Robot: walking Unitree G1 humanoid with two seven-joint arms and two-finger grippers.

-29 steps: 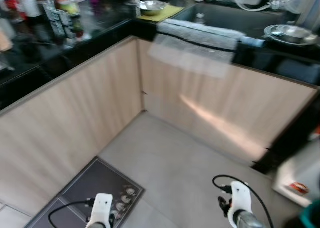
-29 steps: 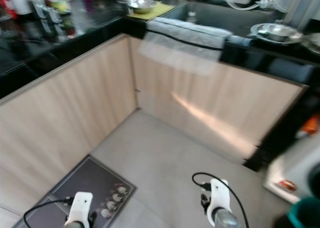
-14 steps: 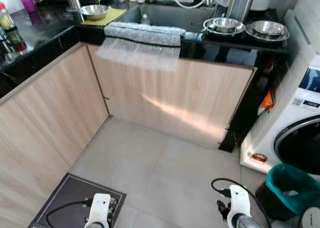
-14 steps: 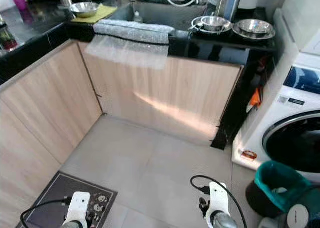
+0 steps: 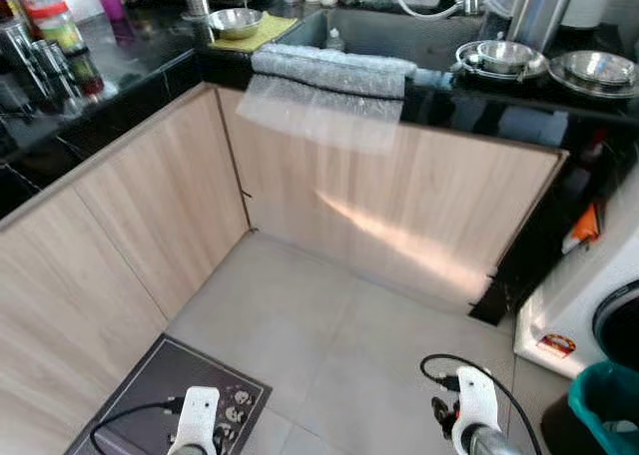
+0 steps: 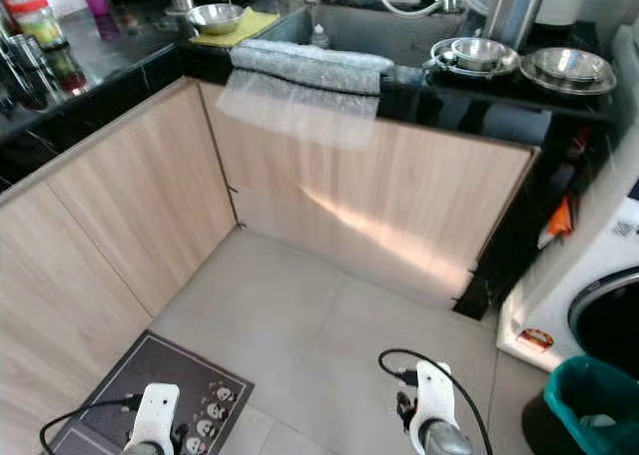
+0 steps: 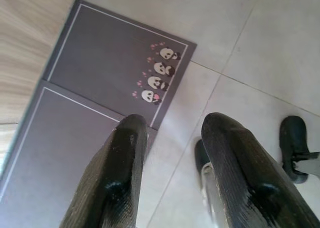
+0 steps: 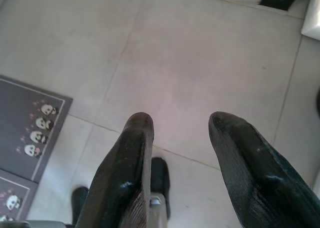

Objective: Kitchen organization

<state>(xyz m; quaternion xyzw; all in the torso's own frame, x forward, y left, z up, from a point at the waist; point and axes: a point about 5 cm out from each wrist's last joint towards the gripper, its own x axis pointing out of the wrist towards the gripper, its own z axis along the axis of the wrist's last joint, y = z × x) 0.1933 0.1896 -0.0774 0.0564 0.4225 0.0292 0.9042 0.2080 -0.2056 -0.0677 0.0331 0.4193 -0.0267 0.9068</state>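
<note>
A black L-shaped counter (image 5: pixel 150 71) runs along the back and left, with a sink (image 5: pixel 399 31) set in it. A steel bowl (image 5: pixel 236 20) rests on a yellow cloth left of the sink, and two more steel bowls (image 5: pixel 504 54) stand on its right. A grey towel (image 5: pixel 329 71) with a clear sheet hangs over the sink's front edge. Bottles (image 5: pixel 55 41) crowd the left counter. Both arms hang low. My left gripper (image 7: pixel 175 123) is open above a grey panda mat (image 7: pixel 100 78). My right gripper (image 8: pixel 182 119) is open over bare floor tiles (image 8: pixel 200 48).
Light wooden cabinet fronts (image 5: pixel 399 206) close the corner below the counter. A white washing machine (image 5: pixel 584 315) and a teal bin (image 5: pixel 611 415) stand at the right. Pale tiled floor (image 5: pixel 329 325) lies between me and the cabinets.
The whole view has swung: first right, then back left, so the washing machine and bin now sit nearer the right edge. Both arms still hang as before.
</note>
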